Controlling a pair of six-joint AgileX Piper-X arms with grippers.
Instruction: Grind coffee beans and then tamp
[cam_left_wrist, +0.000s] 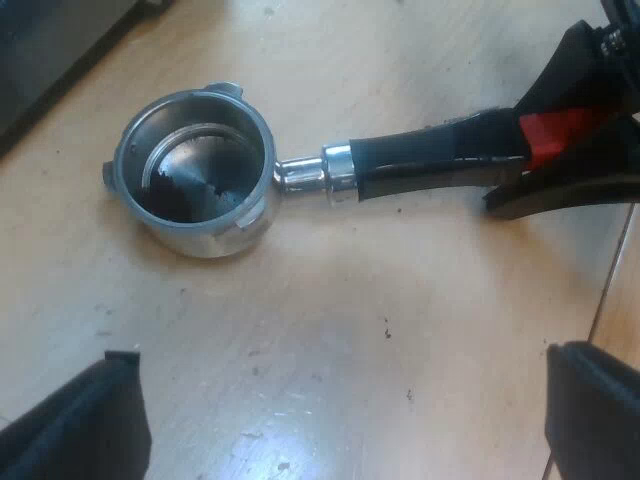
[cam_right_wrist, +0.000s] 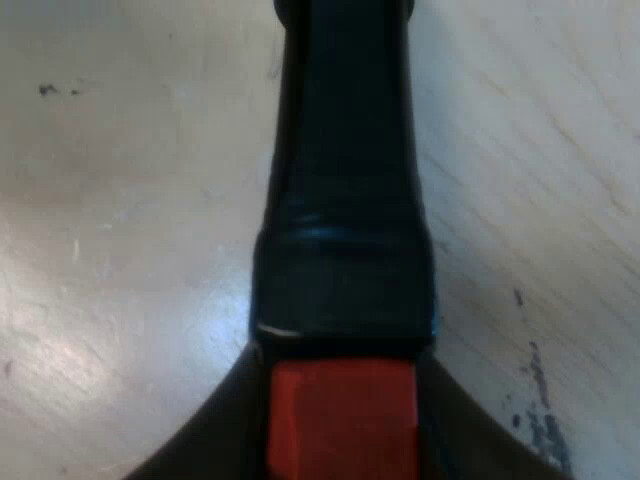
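Metal holder w/ dark red-ended handle (cam_left_wrist: 335, 172) lies flat on pale wooden table (cam_left_wrist: 330, 330), long axis running basket-to-R gripper (cam_right_wrist: 343, 420), which clamps its red end; L gripper (cam_left_wrist: 345, 415) hangs wide open, empty, beside the holder.

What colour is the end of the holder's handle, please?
Handle's end: red, best in right wrist view.

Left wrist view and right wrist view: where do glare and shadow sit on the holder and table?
Left wrist view: pale glare patch on the bare table; bright highlights on the metal holder at rim and chrome neck; part of its basket's inside shadowed. Right wrist view: soft sheen on the table beside the handle; a thin glint across it above the red end.
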